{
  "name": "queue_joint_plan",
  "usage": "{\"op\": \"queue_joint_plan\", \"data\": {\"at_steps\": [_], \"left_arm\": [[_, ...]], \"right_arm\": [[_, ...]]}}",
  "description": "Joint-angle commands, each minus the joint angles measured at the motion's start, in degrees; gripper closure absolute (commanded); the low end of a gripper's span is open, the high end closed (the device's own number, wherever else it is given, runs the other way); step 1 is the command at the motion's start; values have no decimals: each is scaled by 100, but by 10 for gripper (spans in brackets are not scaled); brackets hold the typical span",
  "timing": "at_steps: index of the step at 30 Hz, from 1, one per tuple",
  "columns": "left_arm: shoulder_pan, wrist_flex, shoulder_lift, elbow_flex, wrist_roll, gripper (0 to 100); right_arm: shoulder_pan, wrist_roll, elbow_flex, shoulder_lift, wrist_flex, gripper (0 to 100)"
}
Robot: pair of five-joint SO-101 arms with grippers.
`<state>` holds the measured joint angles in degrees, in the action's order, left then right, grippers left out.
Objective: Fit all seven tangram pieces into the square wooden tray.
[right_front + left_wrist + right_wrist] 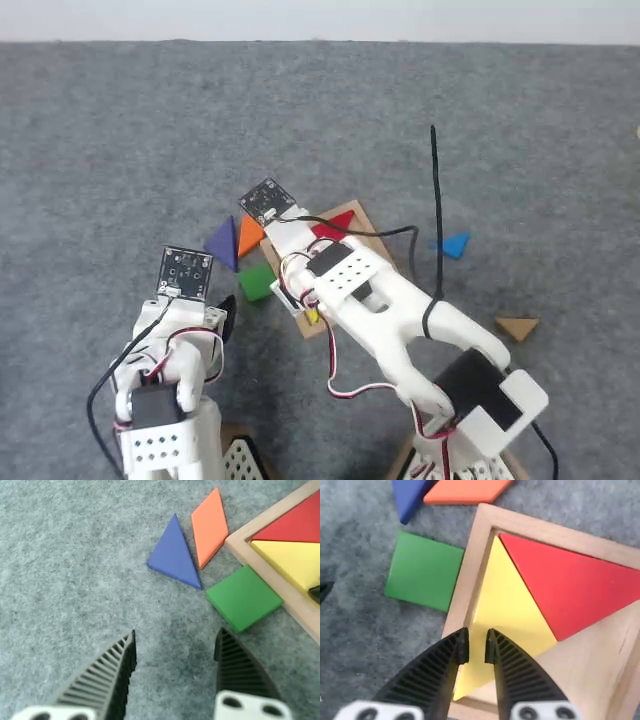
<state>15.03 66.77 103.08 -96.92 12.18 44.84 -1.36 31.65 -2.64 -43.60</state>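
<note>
Red triangle (pixel 570 585) and yellow triangle (pixel 505 605) lie inside the tray (pixel 469 575), touching along one long edge. By my count two of the seven pieces are placed and five are left on the grey surface (pixel 100 150).

In the high view, the green square (pixel 425 570) sits near frame centre, just beside the tray's outer wall. The dark blue triangle (pixel 172 555) and orange parallelogram (pixel 210 525) lie close above it. A small blue triangle (pixel 455 244) lies right of centre, well apart from the tray, and a tan triangle (pixel 517 327) lies at lower right.

The right tool (pixel 476 632) hangs over the yellow triangle by the tray's wall. It is clenched to a thin slit with nothing between its fingers. The left tool (pixel 177 632) is released, spread wide above bare surface. The green square is near, just ahead of its tips, ungripped.
</note>
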Motion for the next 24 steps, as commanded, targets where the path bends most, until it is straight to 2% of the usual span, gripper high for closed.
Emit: {"op": "queue_joint_plan", "data": {"at_steps": [1, 9, 14, 19, 24], "left_arm": [[35, 44, 114, 48, 97, 753], [35, 44, 114, 48, 97, 753], [44, -273, 123, 48, 97, 751], [53, -378, 123, 48, 132, 753], [62, -536, 123, 347, 1196, 754]], "right_arm": [[-48, 44, -202, 66, 22, 910], [22, 62, -492, 1156, -655, 910], [-347, 44, 26, 2484, -1305, 910], [-1525, -132, 1204, 3987, -1490, 911], [-2923, -1213, 2462, 5244, -1464, 916]]}}
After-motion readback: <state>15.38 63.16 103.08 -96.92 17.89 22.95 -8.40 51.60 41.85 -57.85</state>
